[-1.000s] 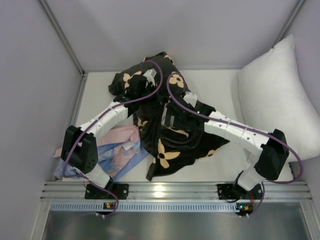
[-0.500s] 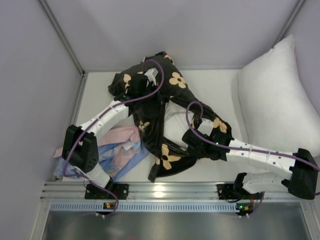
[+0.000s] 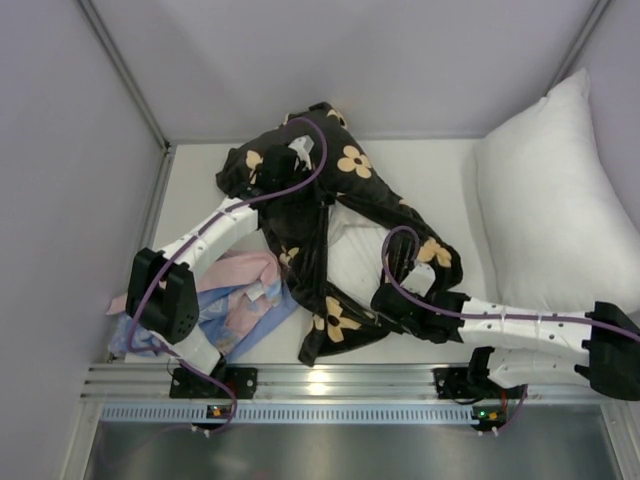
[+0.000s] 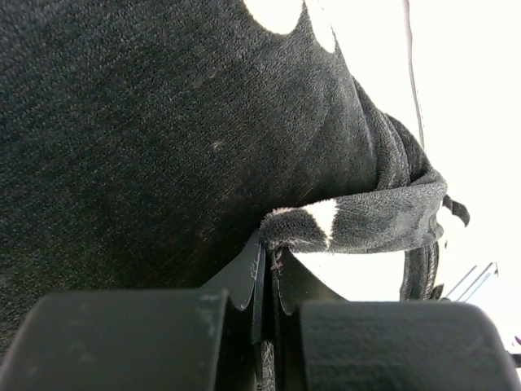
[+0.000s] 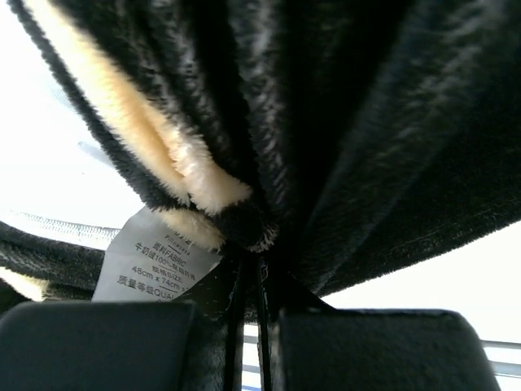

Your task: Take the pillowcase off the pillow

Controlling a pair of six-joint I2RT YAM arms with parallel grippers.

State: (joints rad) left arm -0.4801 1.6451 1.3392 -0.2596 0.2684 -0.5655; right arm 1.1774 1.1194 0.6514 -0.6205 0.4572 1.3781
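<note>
The black plush pillowcase [image 3: 352, 165] with tan flowers lies crumpled across the middle of the table. Its open middle shows part of the white pillow [image 3: 352, 250]. My left gripper [image 3: 277, 168] is at the middle of the heap, at the back end of the opening. In the left wrist view it [image 4: 269, 248] is shut on a black fold of the pillowcase [image 4: 163, 122]. My right gripper [image 3: 386, 298] is low at the near end. In the right wrist view it [image 5: 254, 265] is shut on the pillowcase [image 5: 366, 122] hem beside a white care label [image 5: 151, 257].
A second plain white pillow [image 3: 550, 190] leans against the right wall. Pink and light-blue cloths [image 3: 240, 300] are bunched at the near left, under the left arm. The aluminium rail [image 3: 330, 385] runs along the near edge.
My right gripper has closed on the pillowcase hem and drawn back toward the near edge. That stretched the cover open and bared white pillow. The left gripper held its grip in place.
</note>
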